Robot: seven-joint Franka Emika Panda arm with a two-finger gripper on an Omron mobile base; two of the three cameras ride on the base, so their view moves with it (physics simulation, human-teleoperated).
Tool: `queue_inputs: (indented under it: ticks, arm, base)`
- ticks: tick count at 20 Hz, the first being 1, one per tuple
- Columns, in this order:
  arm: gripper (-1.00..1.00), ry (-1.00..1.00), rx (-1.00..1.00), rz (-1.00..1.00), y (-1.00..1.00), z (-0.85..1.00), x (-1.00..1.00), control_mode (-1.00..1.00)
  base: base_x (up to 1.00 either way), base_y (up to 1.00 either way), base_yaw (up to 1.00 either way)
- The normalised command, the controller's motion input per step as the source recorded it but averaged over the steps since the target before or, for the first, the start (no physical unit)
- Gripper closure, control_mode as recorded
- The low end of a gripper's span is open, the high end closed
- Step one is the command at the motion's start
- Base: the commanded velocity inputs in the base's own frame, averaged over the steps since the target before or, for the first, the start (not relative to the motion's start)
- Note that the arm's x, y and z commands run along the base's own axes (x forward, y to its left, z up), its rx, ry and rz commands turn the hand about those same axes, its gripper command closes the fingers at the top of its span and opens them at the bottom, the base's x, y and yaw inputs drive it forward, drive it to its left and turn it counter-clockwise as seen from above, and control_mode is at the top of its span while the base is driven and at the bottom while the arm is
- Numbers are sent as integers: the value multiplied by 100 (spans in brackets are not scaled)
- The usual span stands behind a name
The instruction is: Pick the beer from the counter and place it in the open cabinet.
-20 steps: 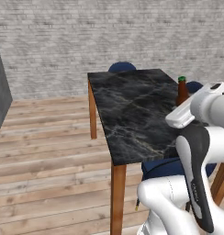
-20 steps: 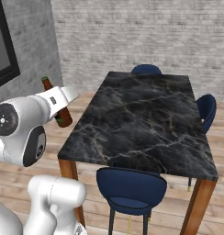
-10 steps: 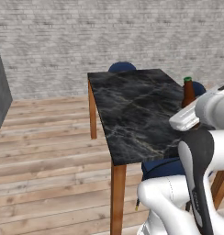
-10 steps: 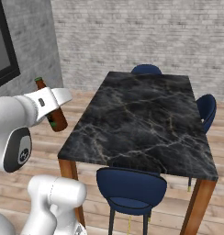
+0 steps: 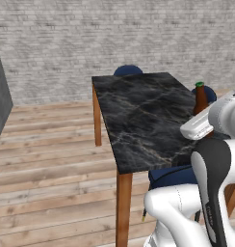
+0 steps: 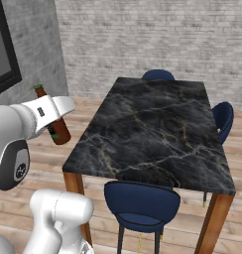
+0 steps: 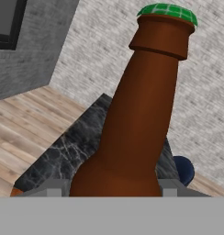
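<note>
Holding the beer (image 7: 139,124) tight, our gripper (image 6: 53,116) has its fingers closed on the bottle's body. We carry it in the air, in front of the counter's (image 6: 152,129) near edge, with its green cap on top.

One beer (image 6: 59,133), one counter (image 6: 157,124), three blue chairs (image 6: 142,206).

Beer (image 7: 137,124): smooth brown glass, matt green cap. Counter (image 6: 157,129): polished black marble, pale veining, reddish wooden legs. Floor (image 5: 52,164): wood planks. Wall (image 5: 114,34): rough grey brick. Chairs (image 6: 142,203): matt blue.
</note>
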Motion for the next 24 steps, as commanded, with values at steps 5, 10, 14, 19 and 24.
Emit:
queue_inputs:
  ticks: [5,10,14,19,24]
  arm:
    - [100,0,0,0,0,0,0,-100]
    - [100,0,0,0,0,0,0,-100]
    - [100,0,0,0,0,0,0,-100]
    - [100,0,0,0,0,0,0,-100]
    - [100,0,0,0,0,0,0,100]
  base:
    - [0,0,0]
    - [0,0,0]
    - [0,0,0]
    - [0,0,0]
    - [-17,-9,-1]
